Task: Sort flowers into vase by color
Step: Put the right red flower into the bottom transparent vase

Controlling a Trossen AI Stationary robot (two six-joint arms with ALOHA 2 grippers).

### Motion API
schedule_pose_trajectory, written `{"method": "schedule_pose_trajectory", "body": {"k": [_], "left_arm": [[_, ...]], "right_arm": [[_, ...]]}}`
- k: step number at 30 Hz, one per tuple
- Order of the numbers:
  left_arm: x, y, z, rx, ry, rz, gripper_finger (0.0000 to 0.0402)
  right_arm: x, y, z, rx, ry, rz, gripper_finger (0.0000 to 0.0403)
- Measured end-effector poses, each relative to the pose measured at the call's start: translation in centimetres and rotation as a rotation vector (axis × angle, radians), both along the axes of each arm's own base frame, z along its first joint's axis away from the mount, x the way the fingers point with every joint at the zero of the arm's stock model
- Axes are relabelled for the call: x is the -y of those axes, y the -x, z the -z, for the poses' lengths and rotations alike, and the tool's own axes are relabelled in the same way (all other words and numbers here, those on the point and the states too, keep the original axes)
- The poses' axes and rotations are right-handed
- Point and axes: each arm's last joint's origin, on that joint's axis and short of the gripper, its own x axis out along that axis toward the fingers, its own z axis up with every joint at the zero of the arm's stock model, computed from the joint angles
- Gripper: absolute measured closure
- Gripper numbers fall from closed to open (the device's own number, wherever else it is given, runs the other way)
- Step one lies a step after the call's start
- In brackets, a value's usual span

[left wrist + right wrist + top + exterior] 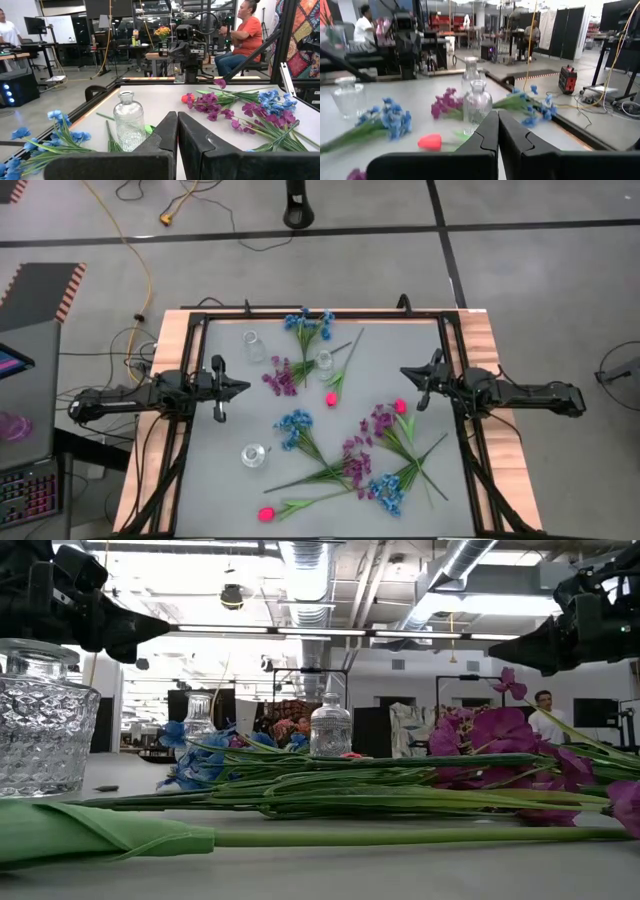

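so far nothing is sorted: my left gripper (243, 387) and right gripper (405, 372), both pressed together and empty, hover either side of the flowers (345, 460) strewn between them, three vases (253, 454) unfilled.

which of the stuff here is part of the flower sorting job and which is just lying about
Part of the job:
blue flowers
purple flowers
pink tulip buds
three glass vases

Just lying about:
yellow cable on the floor
keyboard beside the table
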Motion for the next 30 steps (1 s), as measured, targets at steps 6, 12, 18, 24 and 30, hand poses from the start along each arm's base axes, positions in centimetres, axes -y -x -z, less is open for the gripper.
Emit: {"method": "schedule_pose_trajectory", "body": {"k": [6,12,18,24,30], "left_arm": [[0.0,0.0,0.0,0.000,0.000,0.000,0.0402],[0.0,0.0,0.0,0.000,0.000,0.000,0.0401],[0.0,0.0,0.0,0.000,0.000,0.000,0.0401],[0.0,0.0,0.0,0.000,0.000,-0.006,0.0401],[0.0,0.0,0.0,0.002,0.000,-0.017,0.0401]], "right_arm": [[0.0,0.0,-0.5,0.055,0.003,0.000,0.0369],[0.0,0.1,-1.0,0.119,-0.018,-0.002,0.0367],[0.0,0.3,-2.4,0.201,-0.109,-0.004,0.0320],[0.0,0.7,-3.8,0.254,-0.180,-0.012,0.0228],[0.0,1.3,-5.6,0.222,-0.219,-0.012,0.0151]]}}
